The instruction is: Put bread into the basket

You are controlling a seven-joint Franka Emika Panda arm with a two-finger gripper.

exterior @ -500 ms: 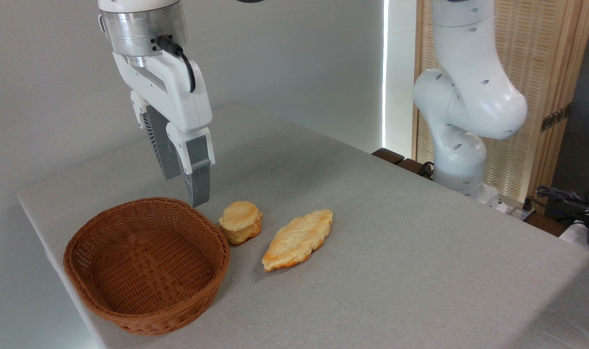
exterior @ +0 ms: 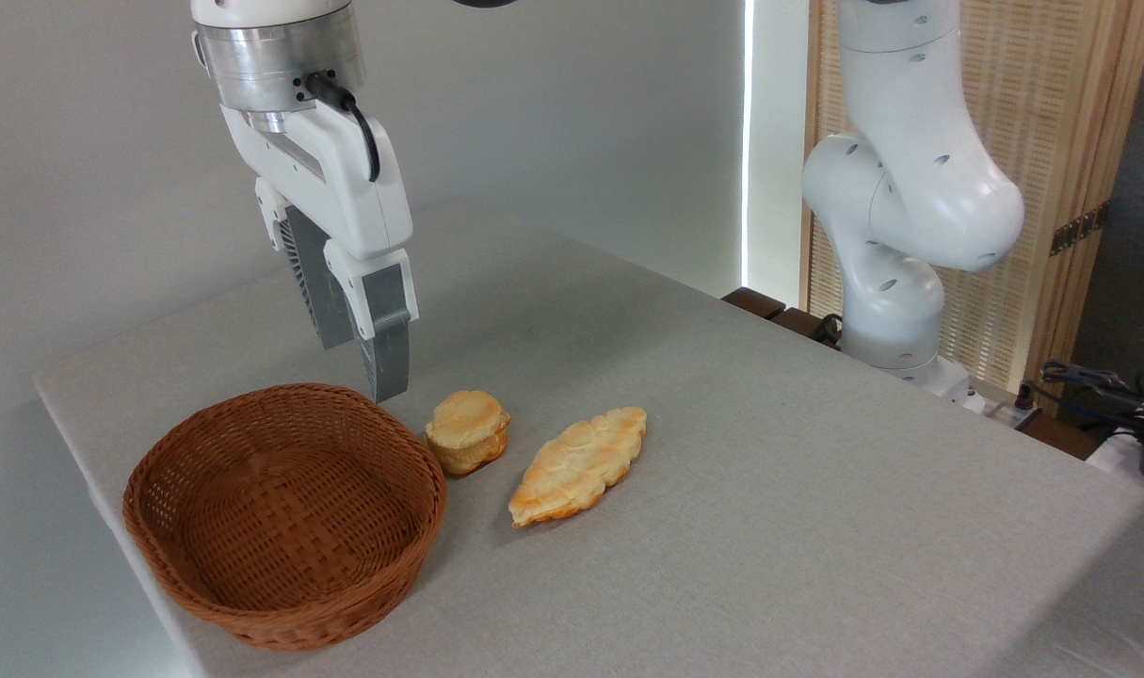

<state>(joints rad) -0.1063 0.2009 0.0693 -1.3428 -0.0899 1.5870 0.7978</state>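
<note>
A Franka arm's gripper [exterior: 369, 363] hangs above the grey table [exterior: 741, 452], just behind the far rim of the woven basket [exterior: 284, 513], with nothing between its fingers; seen nearly edge-on, one grey finger overlapping the other, the width of the gap cannot be told. The bread [exterior: 468, 430], a small domed bun, sits on the cloth just right of the basket (close to its rim, perhaps touching it) and is not yet grasped, while a longer leaf-shaped pastry [exterior: 579, 463] lies just beside it on the right. The basket is empty. The risks from here appear to lie in that crowding: a descent aimed slightly left could land a fingertip on the wicker rim and tip or shove the basket, while fingers spread too wide could nudge the pastry or close on it instead of the bun. The bun looks soft and crusty, so a hard squeeze might crush it, and a grip only on its overhanging top might let it slip free during the lift. The arm's upper links run out of the top of the picture, the rear finger is mostly in view left of the front one, and the bun's contact with the basket is too tight to judge.
</note>
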